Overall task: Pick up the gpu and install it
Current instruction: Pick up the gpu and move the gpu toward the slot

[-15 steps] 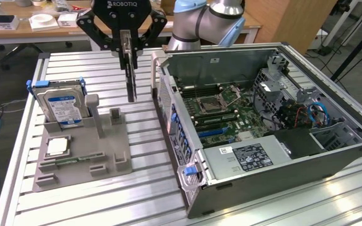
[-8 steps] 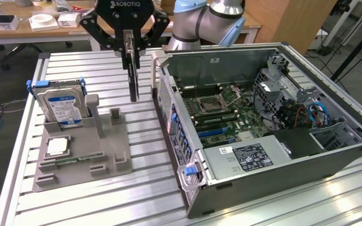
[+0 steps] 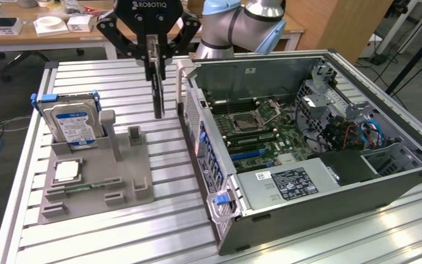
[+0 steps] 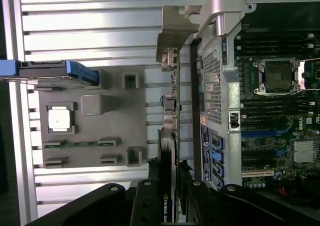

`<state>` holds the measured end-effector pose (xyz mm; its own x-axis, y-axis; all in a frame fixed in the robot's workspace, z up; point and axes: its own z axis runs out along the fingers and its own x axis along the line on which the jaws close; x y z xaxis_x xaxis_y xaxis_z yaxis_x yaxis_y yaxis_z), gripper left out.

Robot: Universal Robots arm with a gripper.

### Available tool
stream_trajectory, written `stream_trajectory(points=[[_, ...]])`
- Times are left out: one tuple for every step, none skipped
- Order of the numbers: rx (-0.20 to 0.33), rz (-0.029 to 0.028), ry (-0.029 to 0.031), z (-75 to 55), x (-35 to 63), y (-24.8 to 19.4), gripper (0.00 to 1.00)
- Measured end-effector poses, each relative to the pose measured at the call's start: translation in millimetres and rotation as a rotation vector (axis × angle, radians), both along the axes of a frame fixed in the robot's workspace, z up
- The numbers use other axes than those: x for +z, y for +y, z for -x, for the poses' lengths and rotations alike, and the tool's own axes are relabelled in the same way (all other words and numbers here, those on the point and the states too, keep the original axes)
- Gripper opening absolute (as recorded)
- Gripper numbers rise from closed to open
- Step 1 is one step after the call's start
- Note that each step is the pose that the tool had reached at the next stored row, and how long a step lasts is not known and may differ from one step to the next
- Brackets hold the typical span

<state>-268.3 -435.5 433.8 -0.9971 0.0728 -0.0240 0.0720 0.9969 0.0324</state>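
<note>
The gpu (image 3: 157, 82) hangs on edge, a thin dark card held upright above the slatted table between the grey holder (image 3: 127, 184) and the open computer case (image 3: 387, 181). My gripper (image 3: 154, 52) is shut on its upper end. Through the wrist view the gpu (image 4: 170, 131) appears edge-on, its silvery bracket (image 4: 176, 33) at the far end. There my gripper (image 4: 168, 188) clamps the card, with a finger (image 4: 145, 196) on either side. The card is close beside the case's rear panel (image 4: 215, 90), outside the case.
The grey holder carries a hard drive with a blue label (image 3: 72, 124), a square processor (image 3: 66, 171) and a green memory strip (image 3: 79, 188). Inside the case lies the motherboard (image 3: 259, 132) with blue slots (image 4: 260, 136). Desks stand behind the table.
</note>
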Motion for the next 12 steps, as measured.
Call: stream_trajectory(points=[[0.000,-0.0001,0.0000,-0.4,0.0,0.0,0.26],[0.000,-0.0001,0.0000,-0.7,0.0,0.0,0.26],[0.000,0.0000,0.0000,-1.3,0.0,0.0,0.26],[0.000,0.0000,0.0000,-1.7,0.0,0.0,0.26],[0.000,0.0000,0.0000,-2.2,0.0,0.0,0.26],[0.000,0.0000,0.0000,-2.7,0.0,0.0,0.26],[0.000,0.0000,0.0000,-3.2,0.0,0.0,0.26],[0.000,0.0000,0.0000,-3.7,0.0,0.0,0.26],[0.000,0.0000,0.0000,-4.1,0.0,0.0,0.26],[0.000,0.0000,0.0000,-4.6,0.0,0.0,0.26],[0.000,0.0000,0.0000,-5.1,0.0,0.0,0.26],[0.000,0.0000,0.0000,-5.6,0.0,0.0,0.26]])
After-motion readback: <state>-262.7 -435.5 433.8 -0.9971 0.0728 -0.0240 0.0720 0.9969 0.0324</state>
